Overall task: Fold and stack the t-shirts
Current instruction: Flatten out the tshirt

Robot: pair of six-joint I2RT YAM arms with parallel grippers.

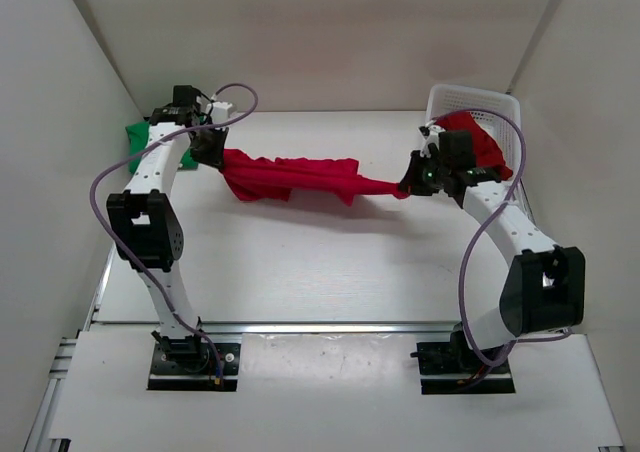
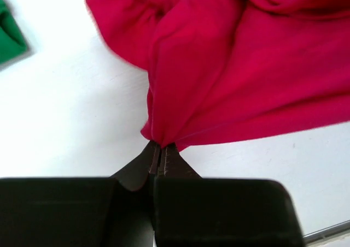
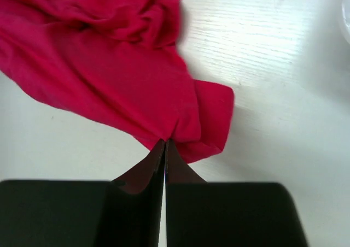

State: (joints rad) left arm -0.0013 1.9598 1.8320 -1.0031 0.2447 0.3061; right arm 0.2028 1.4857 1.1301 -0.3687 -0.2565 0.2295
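One t-shirt (image 1: 290, 177) stretches across the bench (image 1: 320, 262) between the left hand (image 1: 218, 155) and the right hand (image 1: 406, 186). A second t-shirt (image 1: 487, 144) sits in the basket (image 1: 470, 96) far right; a third t-shirt (image 1: 135, 137) lies far left.

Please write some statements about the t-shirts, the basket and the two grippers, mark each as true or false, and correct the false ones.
1. The left gripper and the right gripper are both shut on the stretched red t-shirt. True.
2. A second red t-shirt is in the white basket. True.
3. The green t-shirt is in the white basket. False: it lies on the table, at the far left.
4. The stretched red t-shirt is neatly folded. False: it is crumpled.
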